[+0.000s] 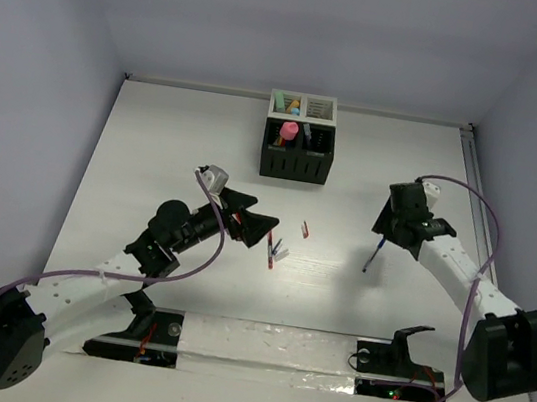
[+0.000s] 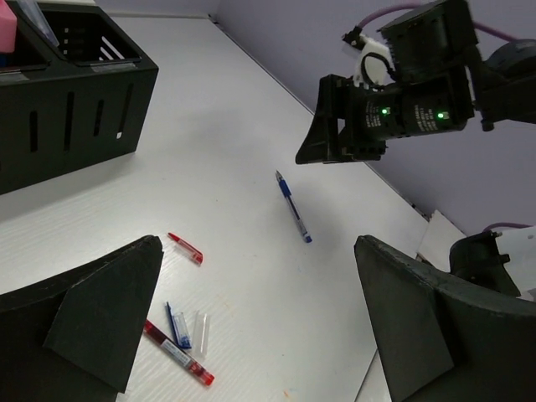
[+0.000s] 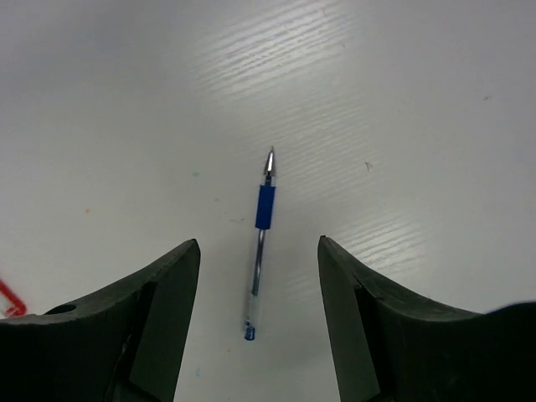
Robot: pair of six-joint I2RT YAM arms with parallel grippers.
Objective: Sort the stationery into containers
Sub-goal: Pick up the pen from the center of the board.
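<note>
Right gripper (image 3: 257, 247) hangs over the tabletop (image 3: 402, 100) with its fingers spread wide and nothing held. The blue pen (image 3: 265, 207) lies flat right under the gap, its tip pointing away from the wrist and its barrel running nearly along the midline between the fingers. I judge the step in hand to be the pick of this pen. The next move calls for a straight descent until the fingers flank the thin barrel, then a firm close low against the tabletop, since so slim a pen could slip or roll.

The left gripper (image 2: 260, 310) is wide and empty too. It hovers over a red pen (image 2: 177, 352), with a small blue piece (image 2: 177, 327) and a clear bit (image 2: 199, 325) just beside it and a red cap (image 2: 185, 249) a little ahead. The black box (image 1: 296, 157) and white box (image 1: 303, 105), joined, stand well beyond both grippers, with a pink marker (image 1: 289, 129) in the black one. The lifted pen would need carrying forward and to the right gripper's left to reach them.
</note>
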